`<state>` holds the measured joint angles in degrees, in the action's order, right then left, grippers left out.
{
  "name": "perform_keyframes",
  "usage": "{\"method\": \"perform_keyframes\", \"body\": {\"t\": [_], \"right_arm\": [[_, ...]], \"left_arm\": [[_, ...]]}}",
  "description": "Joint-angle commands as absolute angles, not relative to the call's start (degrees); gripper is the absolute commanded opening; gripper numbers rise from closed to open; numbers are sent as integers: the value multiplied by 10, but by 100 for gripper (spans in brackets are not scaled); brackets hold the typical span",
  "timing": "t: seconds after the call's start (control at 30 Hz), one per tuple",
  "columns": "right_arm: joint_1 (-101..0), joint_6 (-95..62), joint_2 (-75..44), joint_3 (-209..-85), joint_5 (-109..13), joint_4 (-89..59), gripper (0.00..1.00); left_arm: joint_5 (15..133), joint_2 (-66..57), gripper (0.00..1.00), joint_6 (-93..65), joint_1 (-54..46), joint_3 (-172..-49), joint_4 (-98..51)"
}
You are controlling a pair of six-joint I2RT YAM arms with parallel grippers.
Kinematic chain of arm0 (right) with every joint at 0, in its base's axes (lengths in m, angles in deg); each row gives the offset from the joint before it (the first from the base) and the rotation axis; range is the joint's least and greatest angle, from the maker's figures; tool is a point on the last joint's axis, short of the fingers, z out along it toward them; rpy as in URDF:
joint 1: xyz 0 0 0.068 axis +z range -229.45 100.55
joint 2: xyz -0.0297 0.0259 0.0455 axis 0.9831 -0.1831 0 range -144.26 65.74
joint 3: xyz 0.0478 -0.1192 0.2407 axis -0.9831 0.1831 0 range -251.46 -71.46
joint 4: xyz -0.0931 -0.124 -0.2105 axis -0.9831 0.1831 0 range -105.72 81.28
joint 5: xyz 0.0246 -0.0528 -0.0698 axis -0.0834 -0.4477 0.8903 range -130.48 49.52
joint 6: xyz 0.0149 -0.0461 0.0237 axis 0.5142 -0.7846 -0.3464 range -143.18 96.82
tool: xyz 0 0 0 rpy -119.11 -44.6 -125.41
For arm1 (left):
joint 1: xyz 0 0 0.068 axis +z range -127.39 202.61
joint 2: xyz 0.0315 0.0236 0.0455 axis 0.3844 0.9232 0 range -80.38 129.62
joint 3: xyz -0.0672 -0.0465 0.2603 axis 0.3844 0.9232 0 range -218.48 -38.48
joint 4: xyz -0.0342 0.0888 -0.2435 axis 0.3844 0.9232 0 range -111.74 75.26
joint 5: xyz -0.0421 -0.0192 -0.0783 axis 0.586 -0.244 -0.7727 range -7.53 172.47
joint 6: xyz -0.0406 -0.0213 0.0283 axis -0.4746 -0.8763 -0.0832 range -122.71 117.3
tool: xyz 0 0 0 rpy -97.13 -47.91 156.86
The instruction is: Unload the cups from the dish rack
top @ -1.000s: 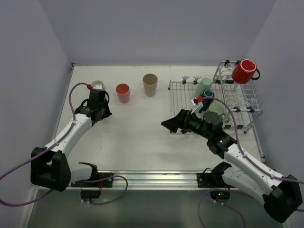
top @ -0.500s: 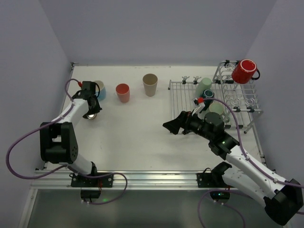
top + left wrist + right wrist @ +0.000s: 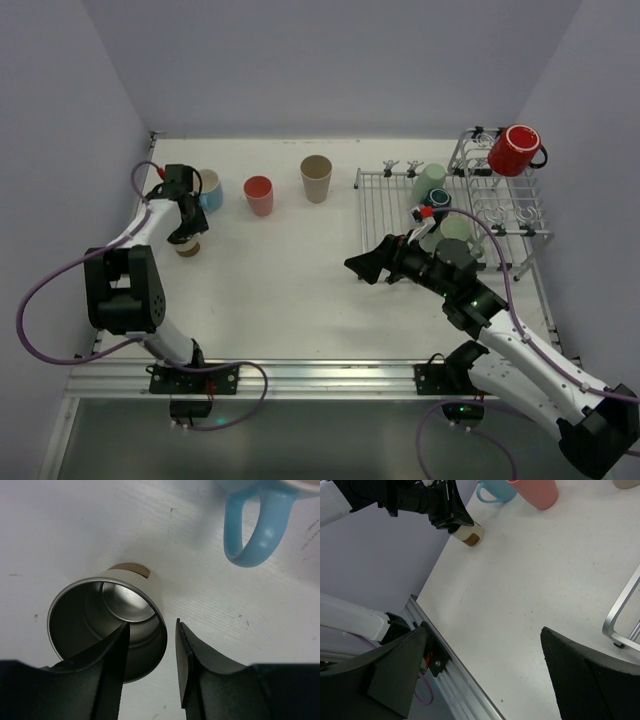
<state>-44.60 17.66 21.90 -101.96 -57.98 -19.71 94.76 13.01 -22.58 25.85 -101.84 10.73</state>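
The dish rack [image 3: 385, 210] is set at the right edge of the table [image 3: 300, 290]. A red mug [image 3: 514, 150] is perched on its raised loops. Two sage green cups [image 3: 430, 181] and a dark teal mug [image 3: 438, 200] are kept on its grid. Along the far edge a beige tumbler [image 3: 316, 178], a pink tumbler [image 3: 259, 195] and a light blue mug [image 3: 210, 190] are lined up. Near the left edge a cream cup [image 3: 107, 625] stands upright, with its brown base down on the table. Its rim is straddled by the parted jaws of the left gripper [image 3: 152, 630], which are not clamped on it. The right gripper [image 3: 484, 645] is held beside the rack with its jaws spread wide on nothing.
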Motion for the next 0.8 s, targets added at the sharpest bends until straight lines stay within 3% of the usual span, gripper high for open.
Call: {"method": "perform_keyframes", "body": {"t": [0.0, 0.13, 0.23, 0.37, 0.53, 0.77], "right_arm": [[-444, 164, 228, -1018, -574, -213, 99], [-444, 170, 236, -1010, -570, -225, 99], [-444, 174, 252, -1004, -574, -232, 95], [-445, 166, 254, -1024, -583, -211, 90], [-445, 123, 248, -1101, -582, -143, 85], [-445, 35, 224, -1248, -424, -5, 84]], "left_arm": [[955, 108, 47, -211, 260, -1050, 115], [950, 67, 72, -215, 261, -1060, 95], [942, 24, 83, -223, 260, -1069, 79], [890, -74, 86, -227, 259, -1059, 38], [734, -197, 86, -249, 199, -981, -64], [610, -337, 87, -262, 75, -832, -152]]}}
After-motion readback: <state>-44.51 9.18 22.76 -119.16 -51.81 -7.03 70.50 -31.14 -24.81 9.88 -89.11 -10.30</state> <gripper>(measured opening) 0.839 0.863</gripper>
